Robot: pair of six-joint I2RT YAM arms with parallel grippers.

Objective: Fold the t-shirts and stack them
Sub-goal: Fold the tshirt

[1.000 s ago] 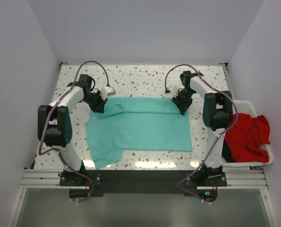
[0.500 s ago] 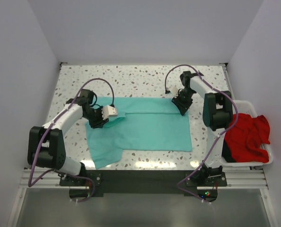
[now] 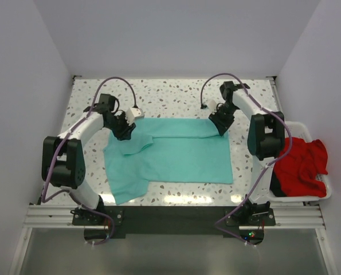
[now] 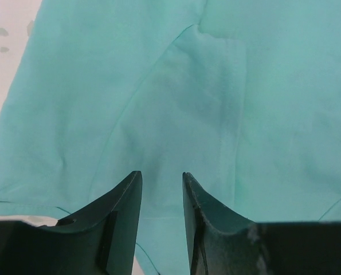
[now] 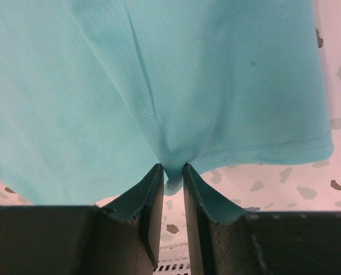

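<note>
Right pincer (image 5: 171, 169) clamped on a bunched bit of hemmed edge of the teal t-shirt (image 3: 176, 157), left pincer (image 4: 160, 177) narrowly parted just over the same shirt's far left part, gripping nothing, shirt spread on the speckled surface (image 3: 176, 91), red t-shirt (image 3: 299, 166) heaped in the white basket (image 3: 325, 196) at right.

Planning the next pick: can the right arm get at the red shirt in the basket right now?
Probably not yet. The right hand is shut on the far corner of the teal shirt; otherwise the red shirt lies uncovered in the basket beside that arm.
</note>
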